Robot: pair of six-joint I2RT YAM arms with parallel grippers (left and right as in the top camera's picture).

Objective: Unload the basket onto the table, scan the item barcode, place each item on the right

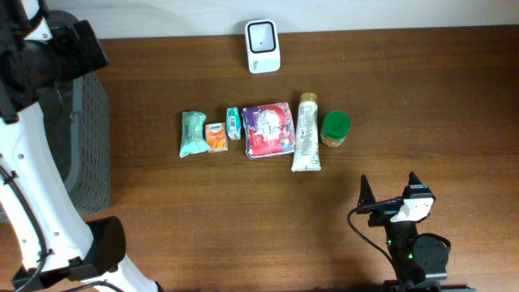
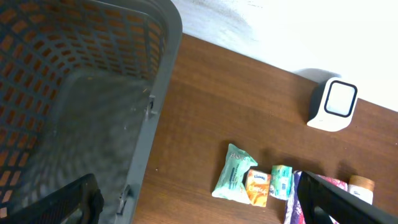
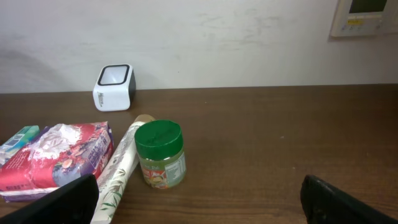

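Note:
A row of items lies mid-table: a teal pack [image 1: 192,134], an orange tissue pack [image 1: 216,136], a small teal box [image 1: 234,122], a red and purple pouch [image 1: 268,129], a white tube [image 1: 307,132] and a green-lidded jar [image 1: 335,129]. The white barcode scanner [image 1: 263,46] stands behind them at the far edge. My right gripper [image 1: 389,183] is open near the front edge, empty, facing the jar [image 3: 160,154] from a distance. My left gripper [image 2: 199,208] is open and empty, high above the basket's right rim, well left of the teal pack [image 2: 234,173].
A grey mesh basket [image 1: 91,138] stands at the table's left side, its rim [image 2: 163,74] under my left wrist. A white wall runs behind the table, with a wall panel [image 3: 364,17] at the upper right. Bare wood lies between the right gripper and the items.

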